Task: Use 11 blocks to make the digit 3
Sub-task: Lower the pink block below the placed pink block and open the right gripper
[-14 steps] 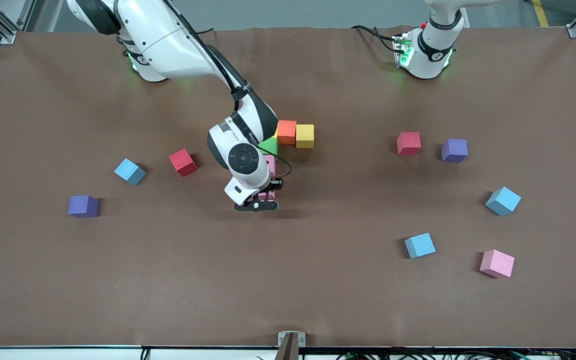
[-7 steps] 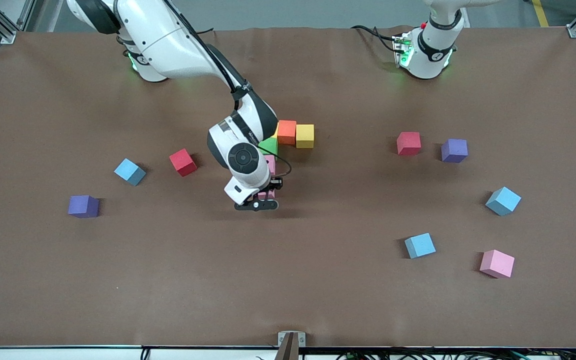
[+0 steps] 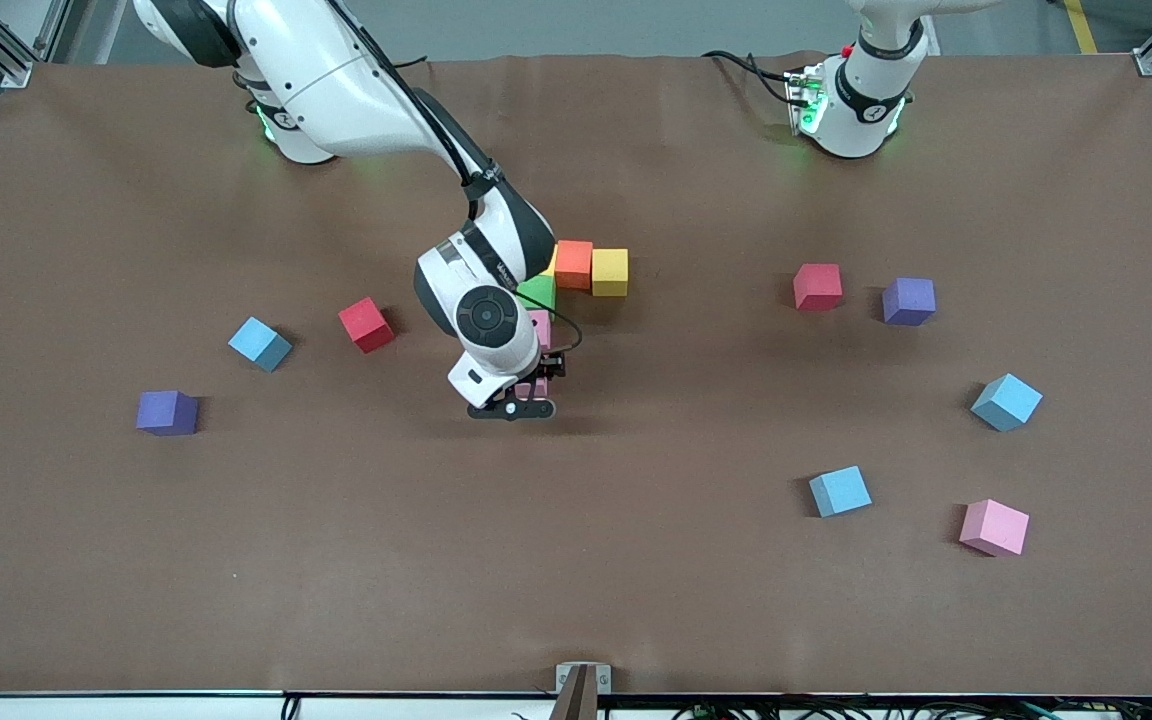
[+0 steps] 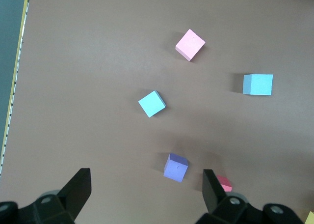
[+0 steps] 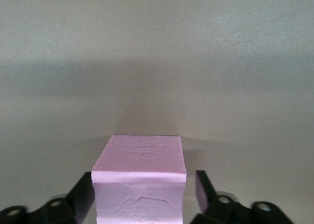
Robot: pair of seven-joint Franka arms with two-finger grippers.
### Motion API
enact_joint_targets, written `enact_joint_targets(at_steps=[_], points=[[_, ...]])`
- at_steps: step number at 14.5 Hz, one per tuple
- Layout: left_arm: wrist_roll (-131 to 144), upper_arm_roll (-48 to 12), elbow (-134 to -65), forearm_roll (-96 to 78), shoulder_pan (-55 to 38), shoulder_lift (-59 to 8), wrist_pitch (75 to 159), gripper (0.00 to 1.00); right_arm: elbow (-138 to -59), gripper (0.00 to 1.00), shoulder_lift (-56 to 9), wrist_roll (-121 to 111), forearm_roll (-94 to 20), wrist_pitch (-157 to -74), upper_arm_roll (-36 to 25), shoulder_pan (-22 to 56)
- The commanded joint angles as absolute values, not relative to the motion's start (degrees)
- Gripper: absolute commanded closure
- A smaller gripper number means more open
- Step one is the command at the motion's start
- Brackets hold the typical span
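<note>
The right gripper [image 3: 526, 395] stands open around a pink matte foam cube [image 5: 140, 177] on the brown desk [image 3: 576, 560], gaps showing both sides. The left gripper [image 4: 147, 197] waits wide open, empty.

Right tool [image 3: 526, 393] lowered (fingers parted), left tool [image 4: 147, 194] open

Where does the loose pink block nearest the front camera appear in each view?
Front view: the pink block, low in the picture, toward the left arm's end.
Left wrist view: in view, on bare table.
Right wrist view: not in it; another pink cube shows.
Shared landmark: the light blue block beside it.
</note>
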State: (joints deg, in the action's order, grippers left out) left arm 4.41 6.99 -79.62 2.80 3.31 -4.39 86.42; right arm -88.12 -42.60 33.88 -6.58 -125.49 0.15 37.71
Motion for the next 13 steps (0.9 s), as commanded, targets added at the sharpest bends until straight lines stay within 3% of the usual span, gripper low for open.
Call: enact_joint_targets(at_steps=[1, 6, 13], points=[[3.87, 6.86, -79.28, 3.60, 3.60, -3.96, 85.52, 0.00, -90.35, 0.00, -40.69, 35.60, -6.24, -125.68, -0.09, 38.32], [3.87, 6.86, -79.28, 3.69, 3.96, -3.96, 85.52, 0.00, -88.51, 0.00, -39.82, 38.14, -6.42, -125.25, 0.18, 39.11], [3.95, 6.94, -79.28, 3.69, 4.57, -4.13, 85.52, 0.00, -88.42, 0.00, -30.51, 40.69, -6.24, -115.42, -1.22, 36.66]])
